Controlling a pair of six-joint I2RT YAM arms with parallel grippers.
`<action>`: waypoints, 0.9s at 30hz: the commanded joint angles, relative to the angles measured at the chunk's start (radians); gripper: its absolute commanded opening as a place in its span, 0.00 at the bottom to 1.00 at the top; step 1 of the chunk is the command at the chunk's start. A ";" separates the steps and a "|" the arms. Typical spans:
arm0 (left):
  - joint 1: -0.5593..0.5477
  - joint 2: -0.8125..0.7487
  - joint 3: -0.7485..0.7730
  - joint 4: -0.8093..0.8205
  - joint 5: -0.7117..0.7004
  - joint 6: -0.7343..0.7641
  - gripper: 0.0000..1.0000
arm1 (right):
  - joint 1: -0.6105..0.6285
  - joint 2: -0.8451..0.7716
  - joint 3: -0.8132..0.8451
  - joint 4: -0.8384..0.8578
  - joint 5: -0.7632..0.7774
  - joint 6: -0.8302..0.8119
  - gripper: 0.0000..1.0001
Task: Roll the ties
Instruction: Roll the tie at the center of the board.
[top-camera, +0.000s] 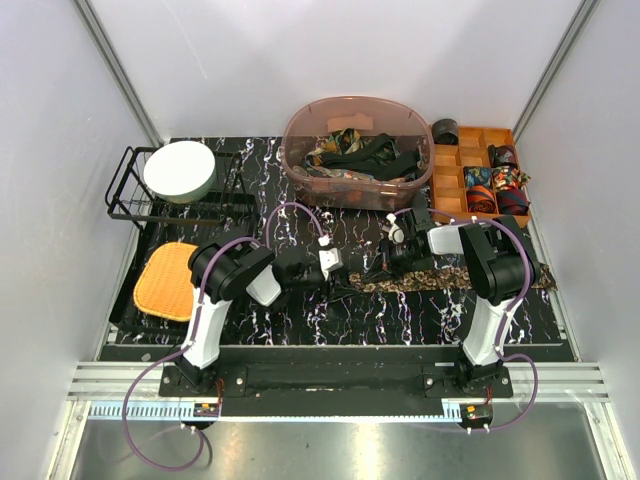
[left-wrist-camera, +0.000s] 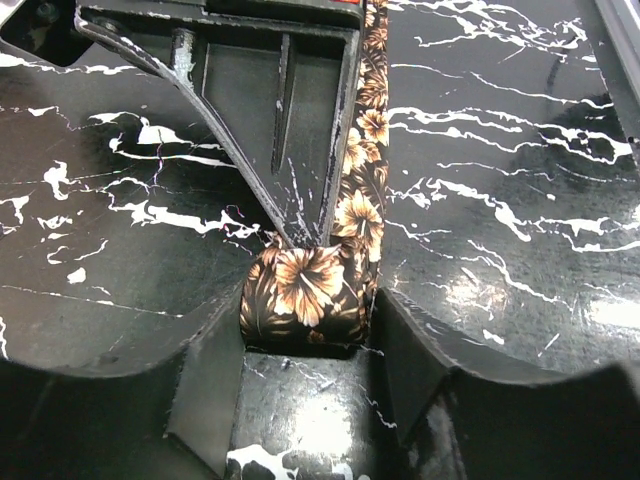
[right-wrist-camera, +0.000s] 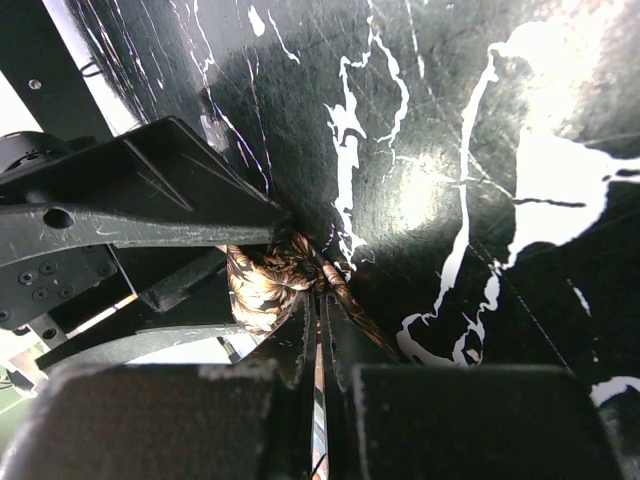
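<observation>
- Where the two arms meet over the black, white-veined marble-look bench (top-camera: 300, 325), the left tool (left-wrist-camera: 308, 320) is clamped on the rolled end of a brown floral fabric necktie (left-wrist-camera: 362, 150). The roll sits snug between its two fingers.
- Just beyond the roll, the right tool (right-wrist-camera: 318, 300) has its fingers pressed together on the flat strip of the necktie. The strip shows edge-on in the right wrist view, and the tool's tips are almost touching the roll.
- From the roll, the unrolled length lies flat on the bench and runs toward the right edge, passing under the right arm in the top view.
- At the left of the bench lies a square orange woven mat (top-camera: 168, 280).
- Farther back on the left, a black wire rack (top-camera: 125, 190) holds a round white bowl-like container (top-camera: 180, 170).
- At the back centre, a translucent pinkish plastic tub (top-camera: 300, 165) holds a heap of loose ties (top-camera: 355, 150), dark and patterned.
- Beside it on the right, an orange wooden divided tray (top-camera: 447, 185) carries rolled ties (top-camera: 495, 185), red, blue and dark, in its right-hand compartments.
</observation>
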 joint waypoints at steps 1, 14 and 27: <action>-0.006 0.011 0.039 0.050 0.034 -0.009 0.53 | 0.027 0.005 -0.032 -0.018 0.149 -0.037 0.00; -0.015 -0.082 0.078 -0.301 0.010 0.151 0.40 | 0.028 -0.005 -0.036 -0.009 0.145 -0.038 0.00; -0.036 -0.045 0.142 -0.379 -0.001 0.099 0.44 | 0.028 -0.012 -0.043 -0.005 0.159 -0.037 0.00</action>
